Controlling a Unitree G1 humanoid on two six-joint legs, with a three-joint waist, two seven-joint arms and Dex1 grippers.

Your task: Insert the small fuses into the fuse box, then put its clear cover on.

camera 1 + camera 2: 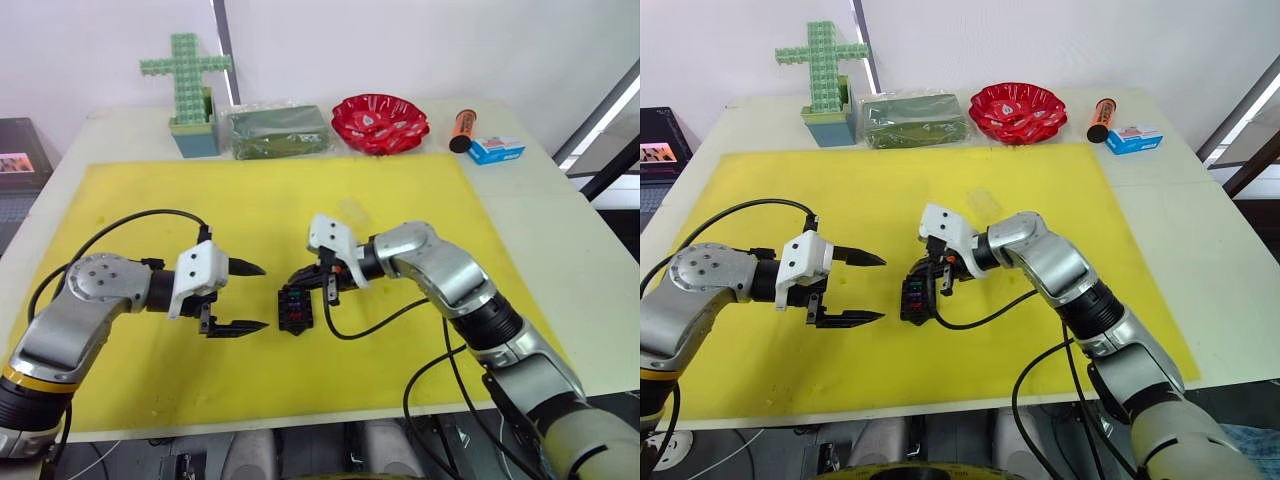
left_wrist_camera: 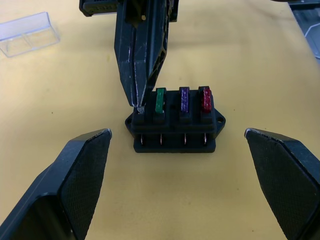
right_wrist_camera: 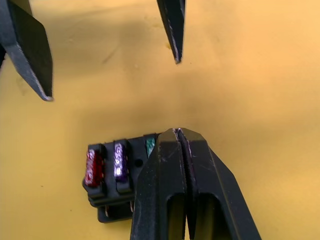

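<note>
Fuse box [image 2: 175, 122] bears no readable writing; right fingers [image 2: 137, 75] pressed together on it, left fingers [image 1: 243, 297] spread.

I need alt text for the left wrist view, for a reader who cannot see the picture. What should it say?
A black fuse box on a yellow mat holds green, purple and red fuses, while the shut right end effector presses its tips on the box's fourth slot. The left end effector is open in front of the box, and the clear cover lies apart.
</note>
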